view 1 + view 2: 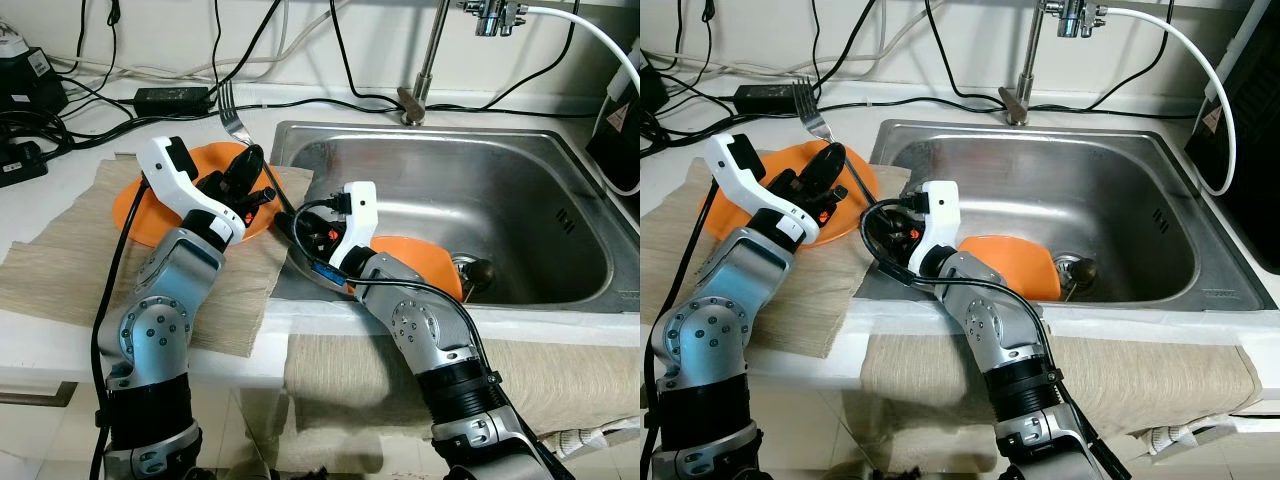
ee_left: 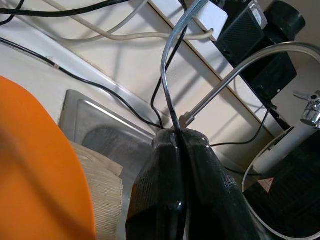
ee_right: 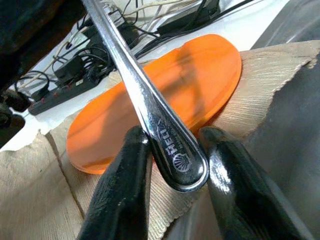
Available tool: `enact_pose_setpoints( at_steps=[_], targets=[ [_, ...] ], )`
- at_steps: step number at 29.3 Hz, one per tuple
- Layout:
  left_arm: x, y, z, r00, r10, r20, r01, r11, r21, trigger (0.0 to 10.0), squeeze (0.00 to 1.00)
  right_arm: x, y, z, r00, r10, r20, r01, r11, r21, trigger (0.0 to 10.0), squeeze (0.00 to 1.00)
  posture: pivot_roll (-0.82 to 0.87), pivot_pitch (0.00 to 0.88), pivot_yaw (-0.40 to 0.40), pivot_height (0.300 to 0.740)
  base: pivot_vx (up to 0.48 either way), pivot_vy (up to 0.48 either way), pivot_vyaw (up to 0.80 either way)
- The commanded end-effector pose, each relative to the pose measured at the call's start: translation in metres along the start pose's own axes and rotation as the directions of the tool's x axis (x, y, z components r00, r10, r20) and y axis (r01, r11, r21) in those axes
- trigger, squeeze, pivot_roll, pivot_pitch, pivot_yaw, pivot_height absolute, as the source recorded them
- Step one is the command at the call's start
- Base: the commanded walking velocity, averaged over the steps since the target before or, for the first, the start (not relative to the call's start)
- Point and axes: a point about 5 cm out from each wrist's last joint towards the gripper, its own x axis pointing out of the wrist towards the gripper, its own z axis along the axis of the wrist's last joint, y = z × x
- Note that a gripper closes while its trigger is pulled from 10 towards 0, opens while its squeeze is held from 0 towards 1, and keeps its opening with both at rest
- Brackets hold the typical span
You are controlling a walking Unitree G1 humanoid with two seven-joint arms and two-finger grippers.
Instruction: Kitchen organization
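A silver fork (image 1: 232,112) slants up over the counter with its tines high and toward the wall. My left gripper (image 1: 250,165) is shut on its neck, above an orange plate (image 1: 150,210) that lies on a beige cloth (image 1: 70,260). In the left wrist view the two fingers (image 2: 165,190) press together on the thin metal. My right gripper (image 1: 290,225) is at the sink's left rim, open. Its fingers (image 3: 125,170) closely flank the fork's handle end (image 3: 182,167). A second orange plate (image 1: 425,260) lies in the sink (image 1: 500,190).
The tap (image 1: 425,70) rises behind the sink. Black cables and a power brick (image 1: 172,97) run along the back of the counter. A dark spoon sits beside the plate in the sink. A towel (image 1: 560,370) hangs over the counter's front edge.
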Motion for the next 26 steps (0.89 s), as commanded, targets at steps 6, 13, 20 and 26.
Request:
enact_pose_setpoints(
  at_steps=[6, 13, 20, 26],
  targets=[
    [0.000, -0.009, 0.004, 0.999, -0.048, 0.004, 0.048, 0.998, 0.029, 0.0, 0.00, 0.002, 0.000, 0.004, 1.000, -0.007, 0.023, 0.007, 1.000, -0.008, 0.0, 0.00, 0.15, 0.000, 0.019, 0.740, 0.000, 0.000, 0.00],
    [0.000, -0.009, 0.001, 0.998, -0.055, -0.007, 0.056, 0.998, 0.031, 0.0, 0.00, 0.001, -0.002, 0.003, 1.000, -0.006, 0.027, 0.006, 1.000, -0.002, 0.0, 0.00, 0.15, 0.000, 0.018, 0.740, 0.000, 0.000, 0.00],
    [-0.001, -0.005, 0.001, 0.997, -0.061, -0.037, 0.064, 0.993, 0.097, 0.0, 0.00, 0.001, -0.003, 0.003, 0.999, -0.013, 0.036, 0.013, 1.000, -0.001, 0.0, 0.00, 0.15, 0.000, 0.020, 0.740, 0.000, 0.000, 0.00],
    [0.000, 0.011, 0.003, 0.998, 0.004, -0.068, 0.011, 0.976, 0.217, 10.0, 0.00, 0.001, -0.005, 0.003, 0.999, -0.022, 0.042, 0.022, 1.000, -0.001, 0.0, 0.00, 0.15, 0.000, 0.019, 0.740, 0.000, 0.000, 0.00]
  ],
)
